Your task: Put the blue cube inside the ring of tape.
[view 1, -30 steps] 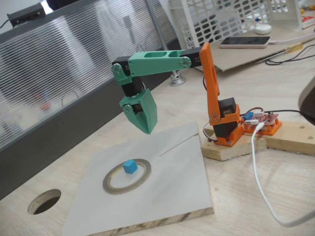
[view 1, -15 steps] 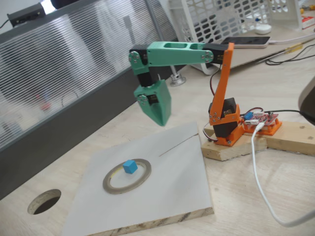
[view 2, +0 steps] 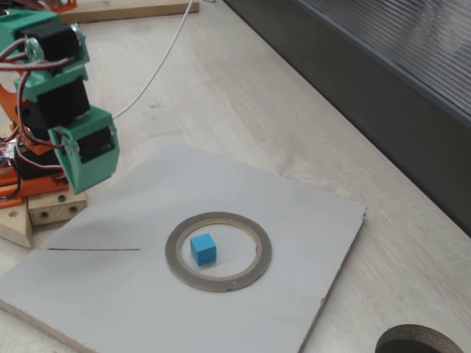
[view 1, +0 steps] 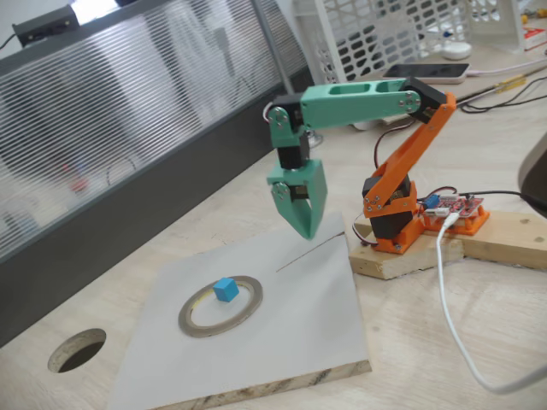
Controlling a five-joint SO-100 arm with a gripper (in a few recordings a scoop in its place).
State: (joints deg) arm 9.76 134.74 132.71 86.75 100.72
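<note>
The blue cube (view 1: 226, 289) (view 2: 203, 248) rests on the grey board inside the ring of tape (view 1: 220, 305) (view 2: 218, 251), which lies flat around it. My green gripper (view 1: 305, 227) (view 2: 76, 185) hangs shut and holds nothing. It points down above the board's edge nearest the arm's base, well apart from the ring. In a fixed view it is up and to the right of the ring; in the other it is to the upper left.
A grey board (view 1: 299, 325) (view 2: 309, 220) lies on the wooden table. A dark round hole (view 1: 77, 350) (view 2: 419, 343) is cut in the tabletop near the board. The orange base (view 1: 393, 224) sits on a wooden block with a white cable (view 1: 449, 299) beside it.
The arm has swung back toward its base, carrying the shut gripper away from the ring. The cube has stayed inside the ring.
</note>
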